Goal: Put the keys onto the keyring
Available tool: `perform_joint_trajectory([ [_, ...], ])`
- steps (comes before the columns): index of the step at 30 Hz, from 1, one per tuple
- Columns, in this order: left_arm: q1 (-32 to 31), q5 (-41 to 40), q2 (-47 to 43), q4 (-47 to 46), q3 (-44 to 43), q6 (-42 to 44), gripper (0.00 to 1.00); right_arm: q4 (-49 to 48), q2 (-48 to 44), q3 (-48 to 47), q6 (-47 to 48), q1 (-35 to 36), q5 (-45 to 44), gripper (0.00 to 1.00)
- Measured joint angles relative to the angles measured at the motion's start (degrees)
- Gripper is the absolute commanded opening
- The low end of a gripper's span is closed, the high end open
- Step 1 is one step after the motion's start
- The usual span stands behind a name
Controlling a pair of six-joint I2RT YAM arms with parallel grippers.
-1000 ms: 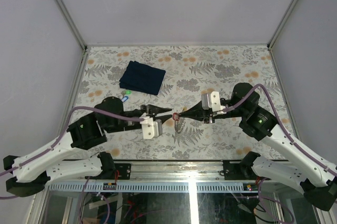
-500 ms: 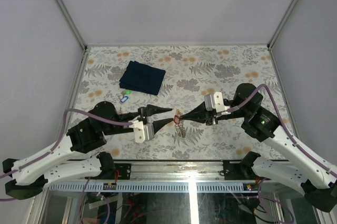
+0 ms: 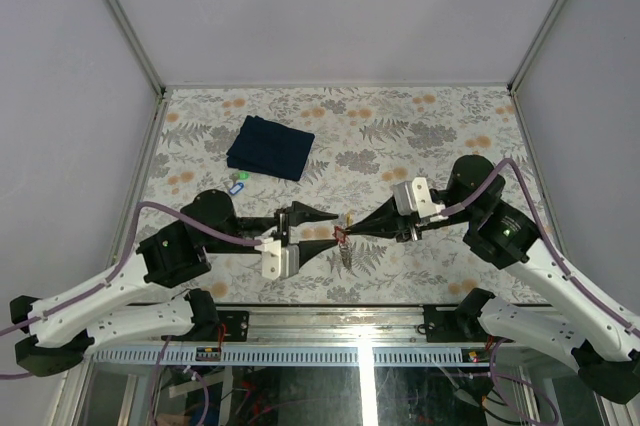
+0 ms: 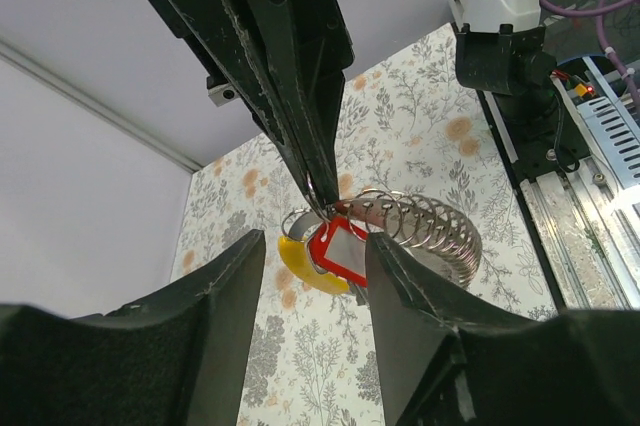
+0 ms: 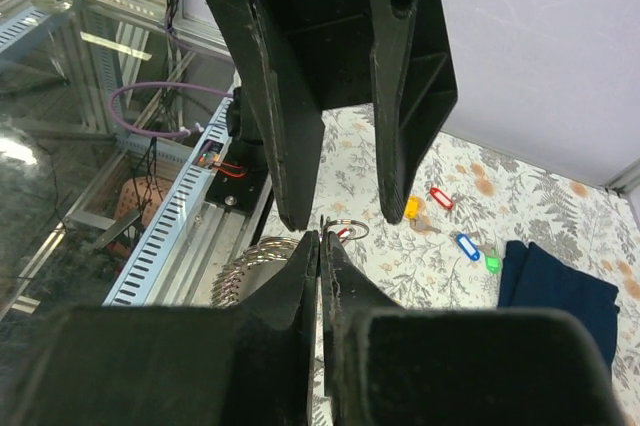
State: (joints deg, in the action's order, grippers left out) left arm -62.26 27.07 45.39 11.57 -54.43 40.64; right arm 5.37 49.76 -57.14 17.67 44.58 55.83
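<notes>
My right gripper (image 3: 346, 233) is shut on the keyring (image 5: 345, 229), a thin grey metal loop held above the table. A red key tag (image 4: 340, 251), a yellow key tag (image 4: 296, 264) and a coil of metal rings (image 4: 425, 234) hang from it. My left gripper (image 3: 332, 227) is open, its fingers (image 4: 215, 296) either side of the tags without touching them. It also shows open in the right wrist view (image 5: 340, 211). Loose keys lie on the table: yellow (image 5: 411, 208), red (image 5: 439, 198), blue (image 5: 466, 246) and green (image 5: 492, 263).
A dark blue folded cloth (image 3: 270, 147) lies at the back left, with the blue key (image 3: 237, 187) and the green key (image 3: 241, 177) just in front of it. The floral table (image 3: 430, 136) is walled by grey panels on three sides.
My left gripper's jaws have spread wider and now straddle the hanging tags. My right gripper and the ring have shifted slightly right and toward the near edge.
</notes>
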Motion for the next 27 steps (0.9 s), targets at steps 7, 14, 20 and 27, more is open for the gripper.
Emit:
perform_joint_trajectory([
  [7, 0.0, 1.6, 1.9, 0.2, -0.9, 1.7, 0.48, 3.4, 0.2, -1.5, 1.3, 0.0, 2.3, 0.00],
  [14, 0.0, 3.5, 2.9, 0.3, -1.2, 2.3, 0.45, 5.7, 0.8, -1.7, 2.0, 0.0, 3.0, 0.00],
  [20, 0.0, 5.4, 3.8, 1.3, -2.1, 2.9, 0.32, 6.2, 0.9, -1.7, 2.2, 0.0, 3.4, 0.00],
  [27, 0.0, 6.2, 3.9, 2.7, -2.6, 3.6, 0.22, 6.2, 0.8, -1.7, 2.4, 0.0, 3.4, 0.00],
])
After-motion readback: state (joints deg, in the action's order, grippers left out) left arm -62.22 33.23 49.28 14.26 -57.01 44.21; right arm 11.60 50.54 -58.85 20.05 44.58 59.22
